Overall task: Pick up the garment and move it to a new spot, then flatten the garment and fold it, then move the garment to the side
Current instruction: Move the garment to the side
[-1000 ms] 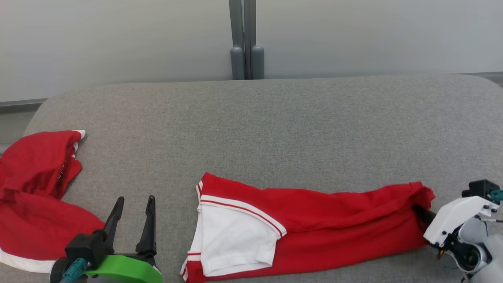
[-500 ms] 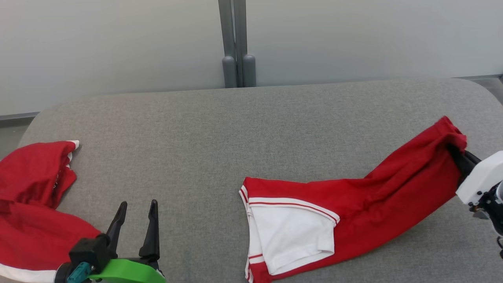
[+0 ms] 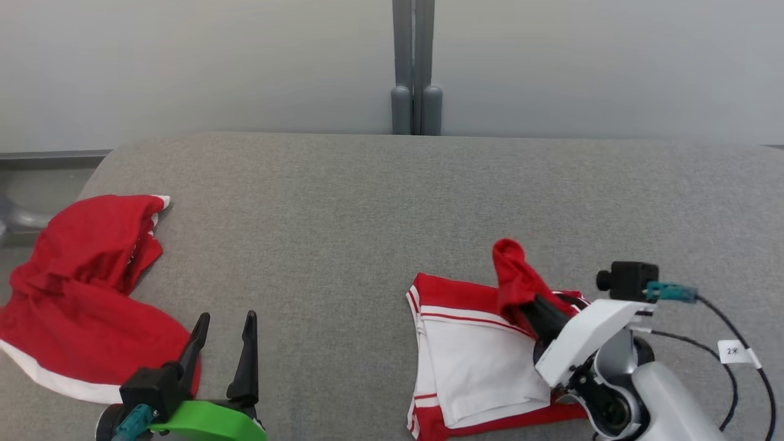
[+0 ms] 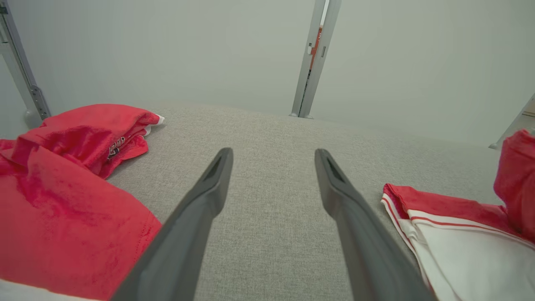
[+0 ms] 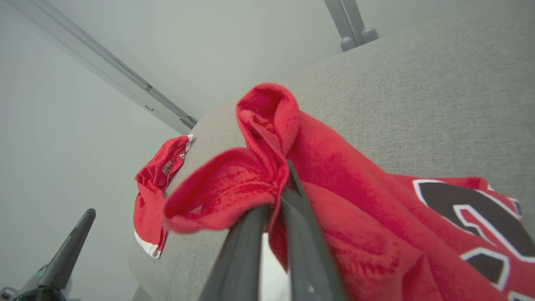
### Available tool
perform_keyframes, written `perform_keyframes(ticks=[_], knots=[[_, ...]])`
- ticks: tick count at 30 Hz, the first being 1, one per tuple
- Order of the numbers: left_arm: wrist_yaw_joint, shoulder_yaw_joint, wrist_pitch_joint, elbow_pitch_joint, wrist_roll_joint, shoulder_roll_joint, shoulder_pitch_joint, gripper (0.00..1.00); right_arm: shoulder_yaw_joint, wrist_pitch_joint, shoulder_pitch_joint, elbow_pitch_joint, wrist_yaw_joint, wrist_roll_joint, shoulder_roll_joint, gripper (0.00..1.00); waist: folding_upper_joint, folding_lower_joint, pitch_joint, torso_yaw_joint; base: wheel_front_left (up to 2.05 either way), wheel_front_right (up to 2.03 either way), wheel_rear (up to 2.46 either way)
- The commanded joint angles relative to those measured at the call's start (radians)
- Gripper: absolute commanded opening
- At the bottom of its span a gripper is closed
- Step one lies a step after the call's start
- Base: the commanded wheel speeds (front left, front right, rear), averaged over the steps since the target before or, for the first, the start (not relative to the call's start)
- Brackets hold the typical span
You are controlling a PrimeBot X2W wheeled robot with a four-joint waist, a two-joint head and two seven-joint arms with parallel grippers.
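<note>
Judged soft, light and limp, the shirt (image 3: 484,361) lay by the couch's (image 3: 367,202) front edge, its bunched end pinched by the right fingers (image 3: 542,312); the left fingers (image 3: 247,355) were spread.

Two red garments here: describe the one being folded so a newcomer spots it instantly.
On the grey surface, look to the robot's right, near the front edge. The garment there shows a white panel edged with red stripes, its red end pinched in the right claw; the other garment is a loose heap far left.

Spread left gripper (image 4: 272,155) hovers between garment (image 4: 455,251) and red cloth (image 4: 62,209).
</note>
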Motion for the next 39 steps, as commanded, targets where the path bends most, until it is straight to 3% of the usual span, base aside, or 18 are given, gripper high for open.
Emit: perform_keyframes(ticks=[1,11,12,13,14,20,25,33,39], knots=[[-0.003,0.0,-0.003,0.002,0.005,0.001,-0.014,1.0,0.009,-0.018,-0.006,0.029,0.0,-0.018,0.015,0.0,0.0,0.0,0.013,0.044,0.0,0.0,0.0],[-0.01,-0.012,0.0,0.016,0.006,0.002,-0.033,1.0,0.104,-0.083,-0.092,0.259,0.0,-0.051,0.082,0.0,0.0,0.0,0.04,0.095,0.0,0.0,0.0],[-0.009,-0.011,0.0,0.018,0.005,0.0,-0.034,1.0,0.115,-0.085,-0.1,0.278,0.0,-0.05,0.084,0.33,0.0,0.0,0.043,0.095,0.0,0.0,0.0],[-0.008,-0.011,-0.001,0.019,0.004,-0.002,-0.034,1.0,0.124,-0.088,-0.107,0.289,0.0,-0.05,0.085,0.96,0.0,0.0,0.045,0.093,0.0,0.0,0.0],[-0.007,-0.01,-0.001,0.021,0.003,-0.003,-0.033,1.0,0.134,-0.093,-0.115,0.302,0.0,-0.046,0.086,1.0,0.0,0.0,0.046,0.089,0.0,0.0,0.0],[-0.005,-0.002,-0.004,0.031,-0.002,-0.005,-0.026,1.0,0.195,-0.128,-0.139,0.271,0.0,-0.016,0.075,1.0,0.0,0.0,0.031,0.056,0.0,0.0,0.0],[0.003,0.011,-0.006,0.023,-0.003,-0.002,-0.008,1.0,0.184,-0.191,-0.131,0.13,0.0,-0.015,-0.029,1.0,0.0,0.0,0.014,0.018,0.0,0.0,0.0],[0.013,0.029,-0.007,0.001,0.005,-0.013,0.006,1.0,0.002,-0.284,-0.074,-0.019,0.0,-0.111,-0.203,1.0,0.0,0.0,-0.001,-0.043,0.0,0.0,0.0],[0.007,0.043,-0.008,-0.008,0.013,-0.026,0.008,1.0,-0.114,-0.336,0.007,-0.06,0.0,-0.213,-0.233,1.0,0.0,0.0,0.0,-0.072,0.0,0.0,0.0]])
